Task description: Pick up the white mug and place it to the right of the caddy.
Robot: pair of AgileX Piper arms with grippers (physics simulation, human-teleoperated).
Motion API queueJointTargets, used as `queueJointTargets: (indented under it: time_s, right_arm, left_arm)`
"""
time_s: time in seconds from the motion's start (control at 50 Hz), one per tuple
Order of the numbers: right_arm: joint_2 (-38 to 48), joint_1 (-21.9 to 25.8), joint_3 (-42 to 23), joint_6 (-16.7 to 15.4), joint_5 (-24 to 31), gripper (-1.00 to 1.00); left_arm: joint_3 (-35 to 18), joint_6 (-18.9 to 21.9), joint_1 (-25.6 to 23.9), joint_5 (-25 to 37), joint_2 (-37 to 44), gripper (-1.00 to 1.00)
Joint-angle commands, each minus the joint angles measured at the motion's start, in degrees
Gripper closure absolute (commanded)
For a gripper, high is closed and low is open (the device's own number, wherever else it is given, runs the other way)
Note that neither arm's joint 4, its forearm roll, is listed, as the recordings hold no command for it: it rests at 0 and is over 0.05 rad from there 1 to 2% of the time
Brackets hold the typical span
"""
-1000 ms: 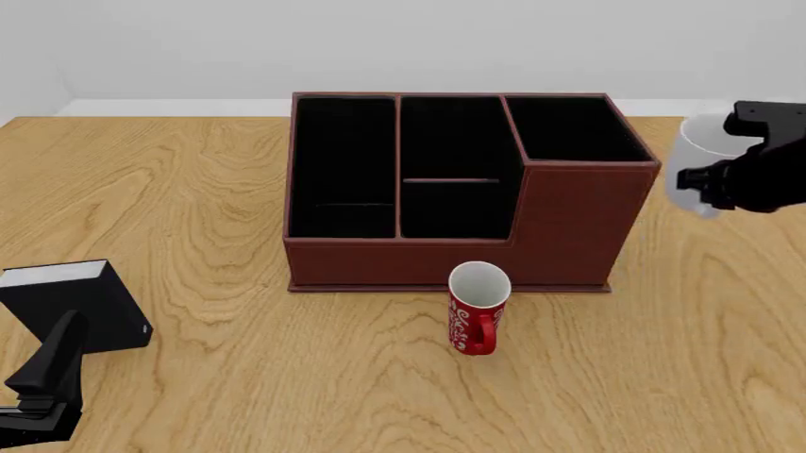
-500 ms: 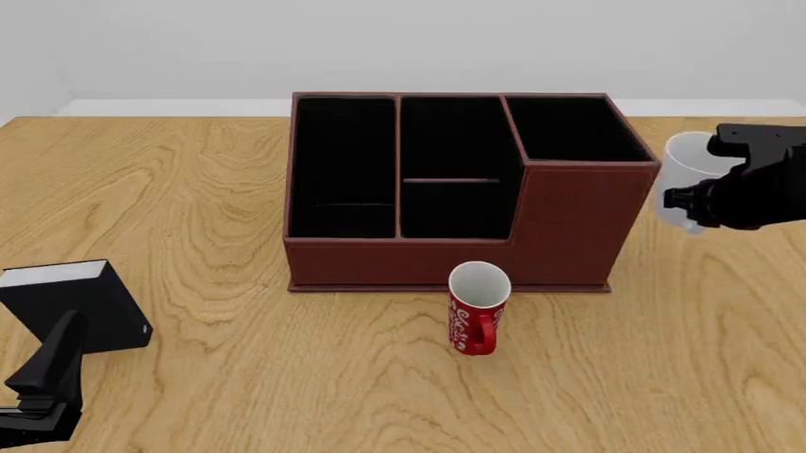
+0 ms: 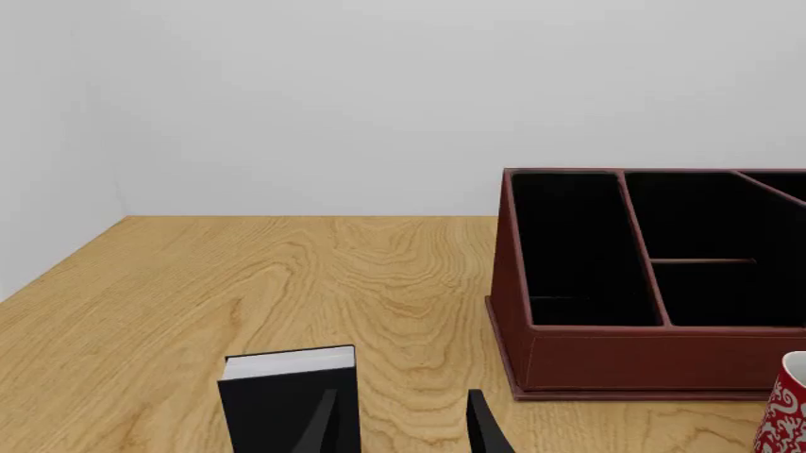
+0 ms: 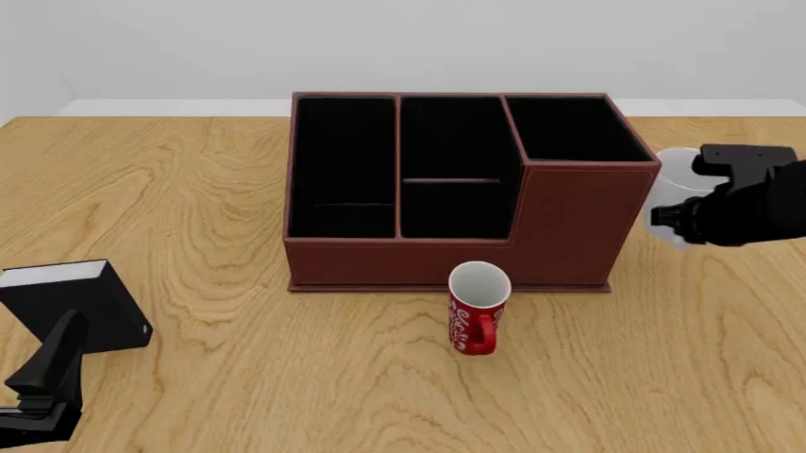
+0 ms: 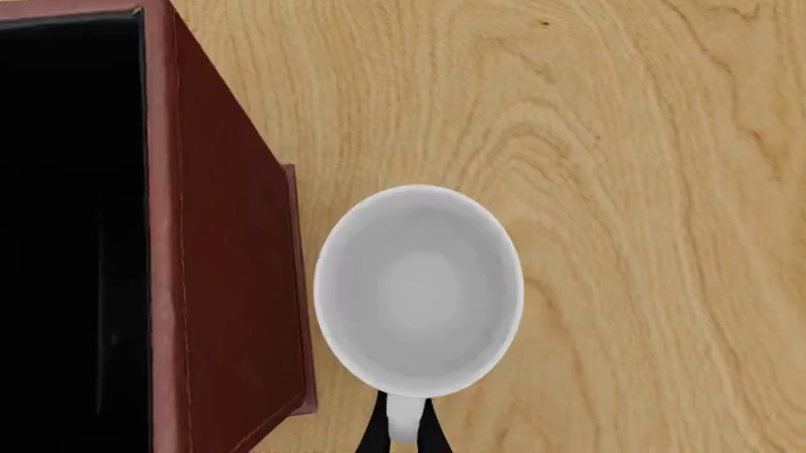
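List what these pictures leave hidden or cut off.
- White mug: front view, right arm covers most of it; whether it touches the table is unclear.
- Red mug: left wrist view, cut by the frame edge.
- Left gripper: front view, partly cut by the bottom edge.

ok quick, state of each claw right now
Left claw: open, holding nothing, beside the black box.
Right claw: closed on the white mug by its handle, right of the caddy.

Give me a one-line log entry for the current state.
right pincer: shut on white mug handle | mug: upright, beside caddy right wall | left pincer: idle, open
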Motion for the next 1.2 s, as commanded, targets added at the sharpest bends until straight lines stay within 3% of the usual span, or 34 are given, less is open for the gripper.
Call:
queueJointTargets:
  time_s: [0.02, 1.2]
  right_arm:
    - [1.56, 0.37, 1.64, 1.05, -2.62, 1.00]
    - [5.93, 1.56, 6.84, 4.58, -9.24, 1.00]
  left_arm:
    - [0.00, 0.00, 0.00, 0.00, 0.00, -1.00]
    - [0.00, 0.00, 0.00, 0.00, 0.00, -1.00]
